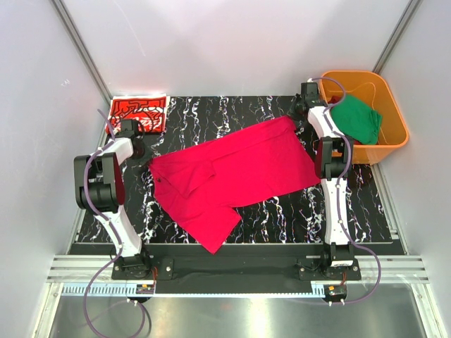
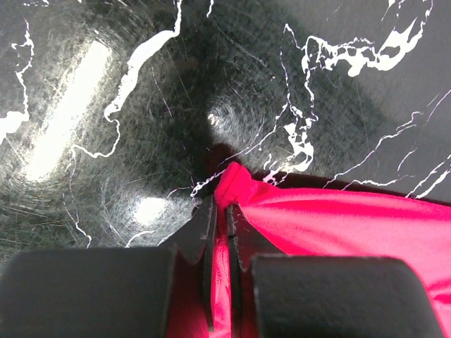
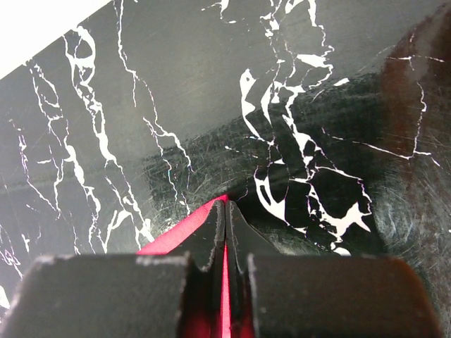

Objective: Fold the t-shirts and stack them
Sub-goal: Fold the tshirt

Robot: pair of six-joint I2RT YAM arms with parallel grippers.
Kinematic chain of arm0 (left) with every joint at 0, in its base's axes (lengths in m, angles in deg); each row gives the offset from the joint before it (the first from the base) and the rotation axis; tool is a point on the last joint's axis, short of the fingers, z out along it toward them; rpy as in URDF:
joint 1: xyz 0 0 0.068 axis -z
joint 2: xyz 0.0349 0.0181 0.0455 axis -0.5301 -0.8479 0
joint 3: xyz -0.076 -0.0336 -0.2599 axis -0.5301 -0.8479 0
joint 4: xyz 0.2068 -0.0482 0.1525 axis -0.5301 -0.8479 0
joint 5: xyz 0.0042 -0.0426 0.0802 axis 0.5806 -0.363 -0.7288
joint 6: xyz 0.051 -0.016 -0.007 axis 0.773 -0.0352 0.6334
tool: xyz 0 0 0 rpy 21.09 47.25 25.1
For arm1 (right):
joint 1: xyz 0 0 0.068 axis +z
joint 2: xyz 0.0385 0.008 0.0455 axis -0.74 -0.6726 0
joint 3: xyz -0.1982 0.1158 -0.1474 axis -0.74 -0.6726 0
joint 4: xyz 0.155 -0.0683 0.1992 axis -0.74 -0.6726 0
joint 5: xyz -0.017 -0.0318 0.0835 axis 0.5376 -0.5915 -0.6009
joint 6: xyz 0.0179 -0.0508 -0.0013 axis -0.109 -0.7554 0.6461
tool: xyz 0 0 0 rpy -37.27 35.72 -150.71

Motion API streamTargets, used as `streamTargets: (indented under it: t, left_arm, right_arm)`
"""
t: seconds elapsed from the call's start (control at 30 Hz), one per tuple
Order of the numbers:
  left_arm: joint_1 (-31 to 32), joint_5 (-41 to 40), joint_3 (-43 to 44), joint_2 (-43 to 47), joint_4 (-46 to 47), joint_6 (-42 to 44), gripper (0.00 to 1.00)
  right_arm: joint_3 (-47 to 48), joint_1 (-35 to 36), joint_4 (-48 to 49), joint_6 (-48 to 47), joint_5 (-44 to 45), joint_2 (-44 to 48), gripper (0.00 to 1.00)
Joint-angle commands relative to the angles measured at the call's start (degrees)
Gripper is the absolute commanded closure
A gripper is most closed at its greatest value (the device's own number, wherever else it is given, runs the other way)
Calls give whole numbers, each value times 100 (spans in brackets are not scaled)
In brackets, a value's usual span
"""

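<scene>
Left tool (image 2: 219, 211) pinches the nine-o'clock corner of the crimson t-shirt (image 1: 239, 169) — right tool (image 3: 225, 211) clamps its two-o'clock corner; printed tee (image 1: 139, 113) markings unreadable.

No text, number or brand can be read in any view. The red t-shirt (image 1: 139, 113) at the far left corner carries a white line print, but its lines form no letters that I can make out. The marks on the pale strip (image 1: 232, 289) along the near edge are too small to read.

Lab cell: white panels (image 1: 42, 105), aluminium rails (image 1: 70, 270)
</scene>
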Motion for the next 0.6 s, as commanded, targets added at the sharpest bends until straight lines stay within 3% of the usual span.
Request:
streamTargets:
  t: [0.0,0.2,0.3,0.33,0.4,0.43,0.53,0.57]
  left_arm:
    - [-108,-441,38,192,247,-78,100]
    - [-117,-406,222,96,213,-60,99]
    - [-117,-406,292,139,186,-51,83]
    - [-108,-476,310,166,160,-43,73]
    - [-108,-529,328,332,107,-43,68]
    - [-99,-564,328,403,81,-34,59]
    - [-64,-722,398,719,-86,54,45]
    - [-47,-783,450,911,-243,80,34]
  right_arm:
    - [114,-140,72,201,422,-45,100]
    - [280,-114,204,289,-246,-168,100]
    - [325,-105,256,237,-553,-160,96]
    - [342,-88,257,219,-589,-133,87]
    - [342,-88,239,140,-677,-72,79]
    - [368,-70,230,122,-703,-19,70]
    - [439,-44,116,26,-800,147,66]
    - [482,-18,12,-70,-783,209,63]
